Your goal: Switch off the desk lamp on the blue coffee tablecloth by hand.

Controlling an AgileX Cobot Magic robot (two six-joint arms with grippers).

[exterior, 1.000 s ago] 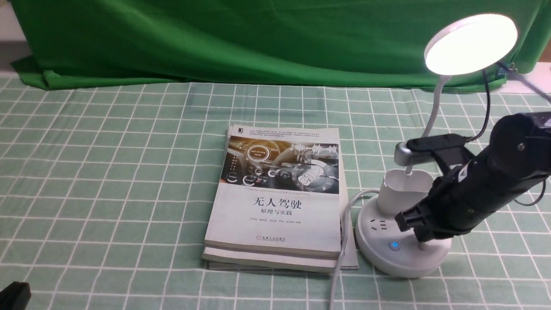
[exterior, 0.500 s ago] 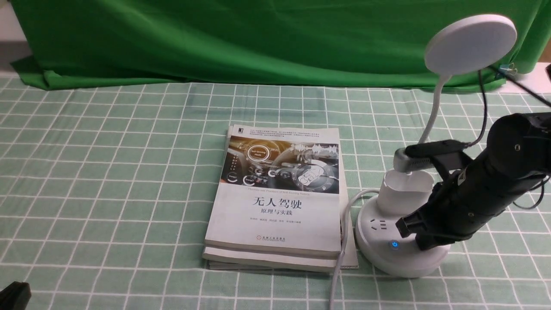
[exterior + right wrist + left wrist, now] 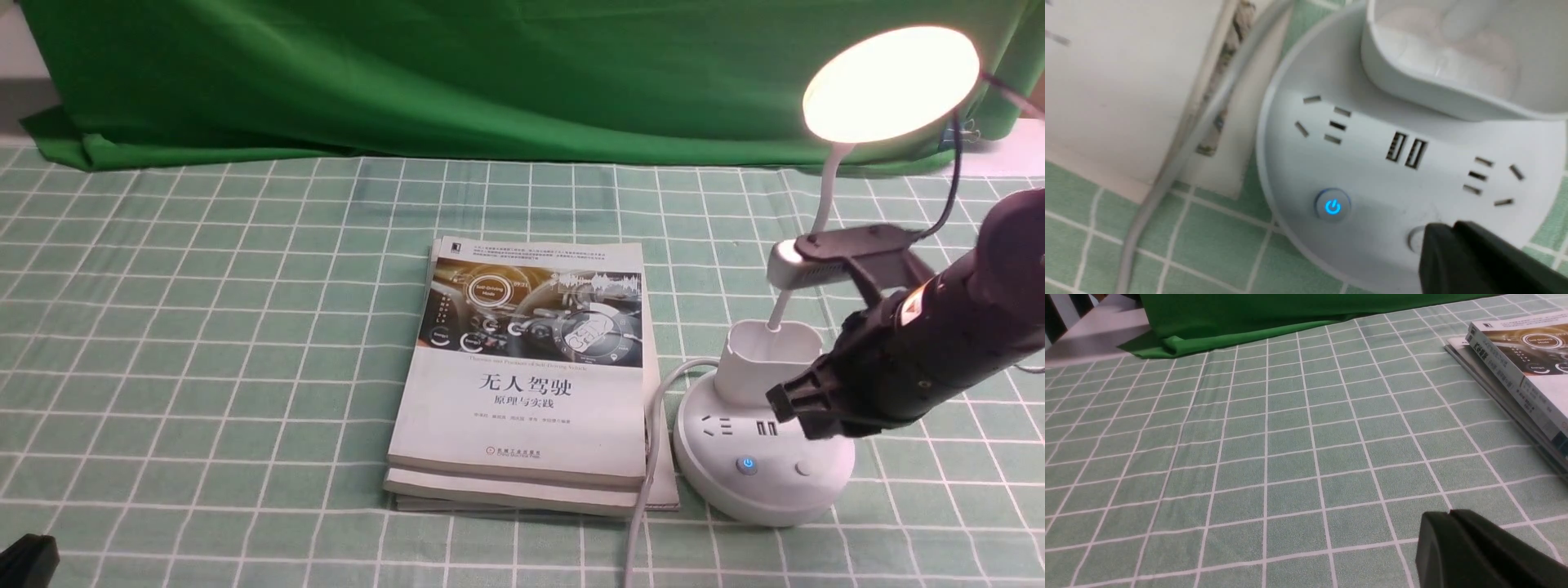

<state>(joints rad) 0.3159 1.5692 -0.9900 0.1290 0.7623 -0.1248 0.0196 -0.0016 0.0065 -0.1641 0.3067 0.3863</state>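
Note:
The white desk lamp stands at the right on the blue coffee tablecloth (image 3: 204,327), and its disc head (image 3: 890,82) glows warm yellow. On its round base (image 3: 735,490) a power button (image 3: 746,465) shines blue beside a plain round button (image 3: 803,469). My right gripper (image 3: 788,404), the hand, hovers shut just above the base, apart from it. In the right wrist view the gripper (image 3: 1447,228) hangs over the plain button (image 3: 1414,239), which it partly hides. My left gripper (image 3: 1449,514) is shut and empty, low over the cloth at the near left (image 3: 24,559).
Two stacked books (image 3: 531,367) lie just left of the lamp base, with the grey power cord (image 3: 645,506) running between them toward the front edge. A white cup holder (image 3: 763,363) rises from the base. The dark green backdrop (image 3: 408,73) hangs behind.
The lamp head was lit white, went dark half a second ago, and now glows warm yellow. My right gripper rose off the base, up and slightly right.

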